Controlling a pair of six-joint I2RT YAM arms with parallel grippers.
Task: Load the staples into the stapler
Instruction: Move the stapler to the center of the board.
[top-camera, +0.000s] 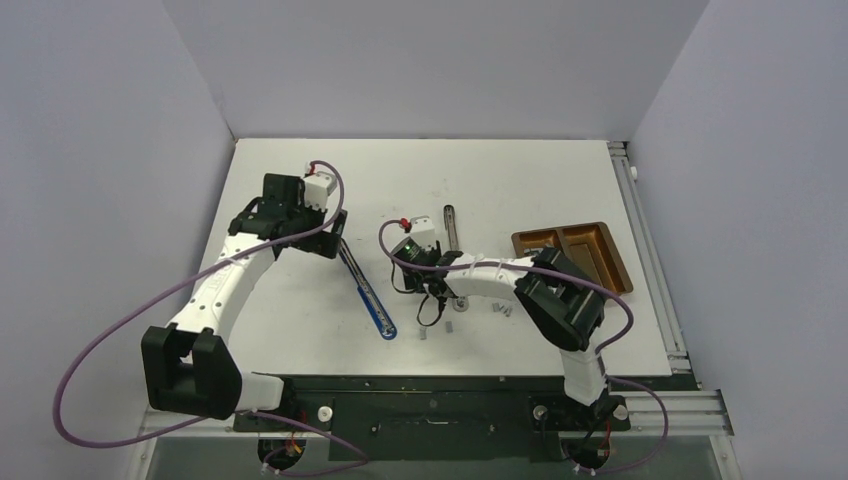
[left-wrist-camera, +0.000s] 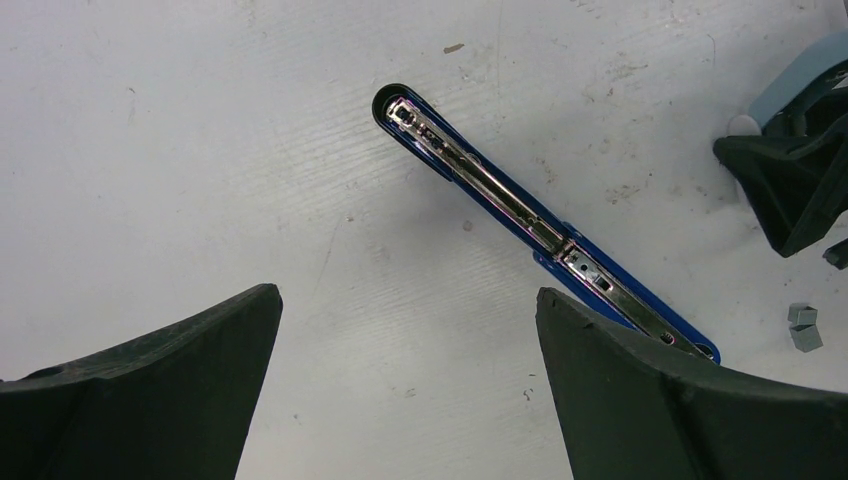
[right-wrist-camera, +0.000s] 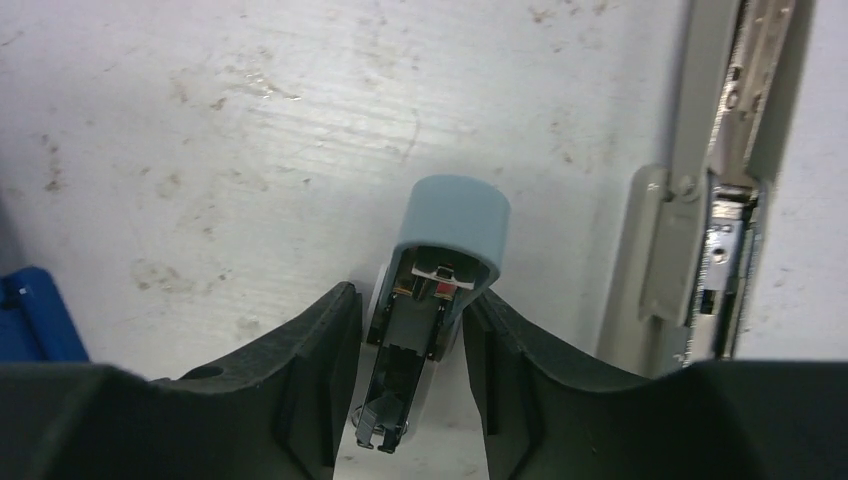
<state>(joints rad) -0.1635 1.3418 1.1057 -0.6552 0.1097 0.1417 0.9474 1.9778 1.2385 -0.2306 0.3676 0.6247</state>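
Counted on the white table (top-camera: 300, 170): three staplers, five visible staple strips, one tray, two grippers. Found the right gripper (right-wrist-camera: 410, 295) part open around the small pale blue-grey stapler (right-wrist-camera: 455, 225), with black matte fingers (right-wrist-camera: 300, 370) beside both flanks, the rounded plastic-looking cap pointed away and the inner metal magazine exposed. Found the left gripper (left-wrist-camera: 405, 300) with jaws wide apart, closed on nothing, positioned over scuffed tabletop just beside the blue stapler (left-wrist-camera: 520, 210). Noted that stapler folded out flat, long and slim, with a bright metal channel along the blue body, at 9 o'clock from the right gripper in the overhead view. Noted the grey stapler (top-camera: 452, 228), likewise opened flat, at 12 to 1 o'clock. Located the staples (top-camera: 424, 335), tiny silvery-grey blocks, loose on the table from 6 round to 4 o'clock of the right gripper, apart from every stapler and well in from the near edge. Recorded the brown glossy tray (top-camera: 575, 232), divided into two compartments, at 3 o'clock near the right edge. Observed open tabletop toward the far edge at 12 o'clock and along the left edge.
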